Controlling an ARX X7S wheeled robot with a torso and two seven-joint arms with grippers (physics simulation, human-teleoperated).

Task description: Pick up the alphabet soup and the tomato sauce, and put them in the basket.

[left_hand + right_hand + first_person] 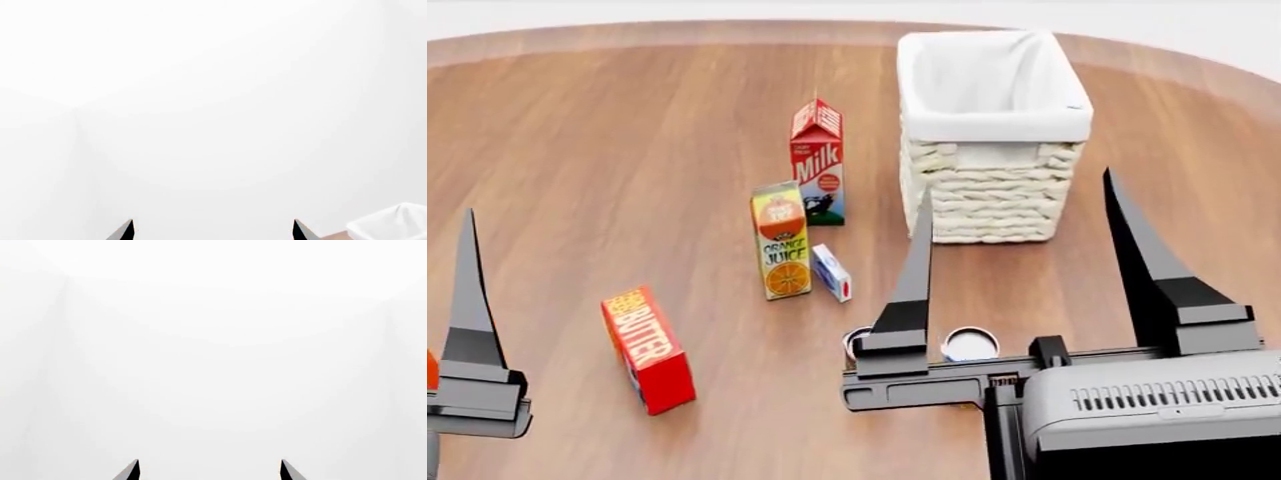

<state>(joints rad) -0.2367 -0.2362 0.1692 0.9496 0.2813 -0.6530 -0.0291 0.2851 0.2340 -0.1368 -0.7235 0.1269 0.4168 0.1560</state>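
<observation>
The cream wicker basket with white cloth lining stands at the table's far right. Two pale silvery can tops show on the table just behind my right gripper's body. Their labels are hidden, so I cannot tell which is the alphabet soup and which the tomato sauce. In the head view my right gripper is open, raised in front of the cans, its fingers pointing toward the basket. My left gripper is open too, holding nothing. Only one of its fingers shows, at the head view's left edge.
On the wooden table stand a milk carton, an orange juice carton, a small white-and-blue box and a red butter box. An orange scrap shows at the left edge. Both wrist views face blank white; white cloth sits in one corner.
</observation>
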